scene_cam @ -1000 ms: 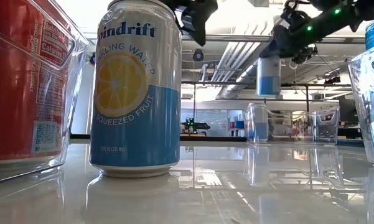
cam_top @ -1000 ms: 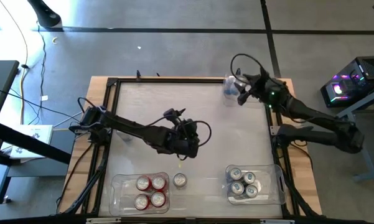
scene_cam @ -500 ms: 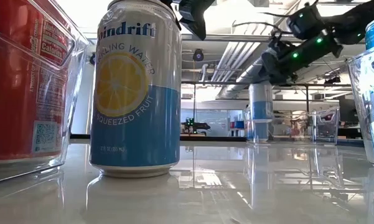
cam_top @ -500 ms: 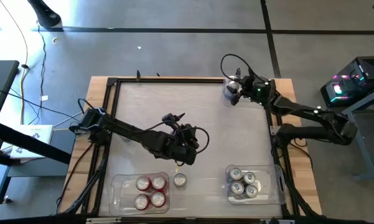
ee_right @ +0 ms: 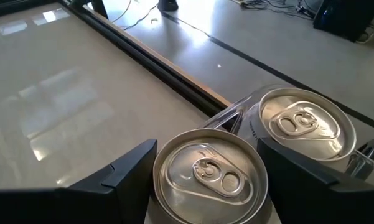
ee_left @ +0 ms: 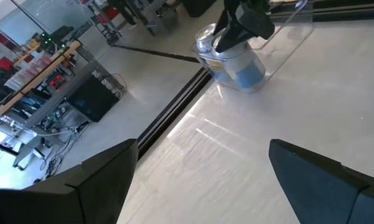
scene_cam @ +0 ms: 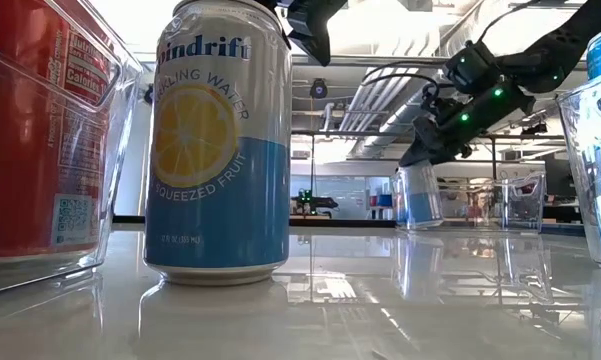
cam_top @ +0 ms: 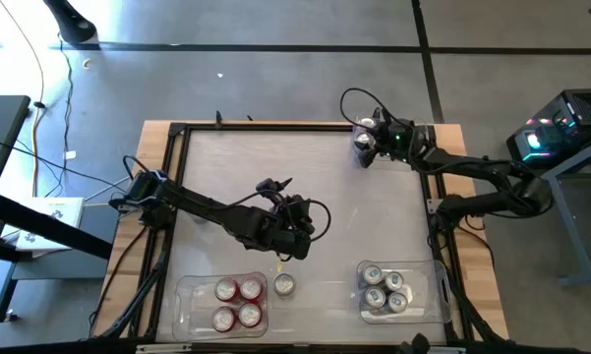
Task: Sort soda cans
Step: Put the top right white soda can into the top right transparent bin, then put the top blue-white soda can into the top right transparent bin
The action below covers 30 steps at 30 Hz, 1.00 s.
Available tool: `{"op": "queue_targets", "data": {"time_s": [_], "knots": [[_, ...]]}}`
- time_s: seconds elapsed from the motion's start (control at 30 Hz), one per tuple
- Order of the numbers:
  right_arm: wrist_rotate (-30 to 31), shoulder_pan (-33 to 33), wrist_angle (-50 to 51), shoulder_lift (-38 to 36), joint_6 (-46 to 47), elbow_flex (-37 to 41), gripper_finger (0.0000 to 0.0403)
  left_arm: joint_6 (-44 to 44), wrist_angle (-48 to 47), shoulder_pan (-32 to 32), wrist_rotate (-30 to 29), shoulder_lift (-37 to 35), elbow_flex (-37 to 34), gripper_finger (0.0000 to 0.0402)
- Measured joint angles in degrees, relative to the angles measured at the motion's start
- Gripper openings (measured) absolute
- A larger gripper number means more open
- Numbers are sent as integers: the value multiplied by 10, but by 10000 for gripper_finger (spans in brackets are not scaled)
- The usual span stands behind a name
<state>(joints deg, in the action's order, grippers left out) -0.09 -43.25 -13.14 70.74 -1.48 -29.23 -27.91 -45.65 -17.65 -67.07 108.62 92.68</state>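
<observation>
Sorting cans: four red, six silver-topped in bins, one loose.
My right gripper (cam_top: 372, 146) clasps a blue-bodied metal can (ee_right: 210, 176) beside another at the far corner bin; left gripper (cam_top: 293, 239) gapes empty.

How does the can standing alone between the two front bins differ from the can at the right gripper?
The lone can stands free on the table, outside the bins; the far can sits between the right gripper's fingers in the far clear bin, beside another can. The lone can has the open left gripper well behind it, not touching it; the far can has fingers on both sides. Both stand upright with silver tops and blue on the body.
</observation>
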Motion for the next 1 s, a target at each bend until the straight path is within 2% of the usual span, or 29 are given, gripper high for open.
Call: {"op": "queue_targets", "data": {"time_s": [0.3,0.57,0.8,0.93,1.0], "knots": [[-15,0,28,-12,-17,0,295,0,0,0,5,0,0,358],[-20,0,67,-46,-18,-13,300,0,5,0,6,0,0,358],[-19,0,88,-90,-18,-40,300,0,8,0,42,0,0,358],[-19,2,102,-131,-9,-52,300,-17,-32,0,62,-11,-1,358],[-28,11,107,-155,1,-52,300,-52,-81,0,58,-27,-1,356]]}}
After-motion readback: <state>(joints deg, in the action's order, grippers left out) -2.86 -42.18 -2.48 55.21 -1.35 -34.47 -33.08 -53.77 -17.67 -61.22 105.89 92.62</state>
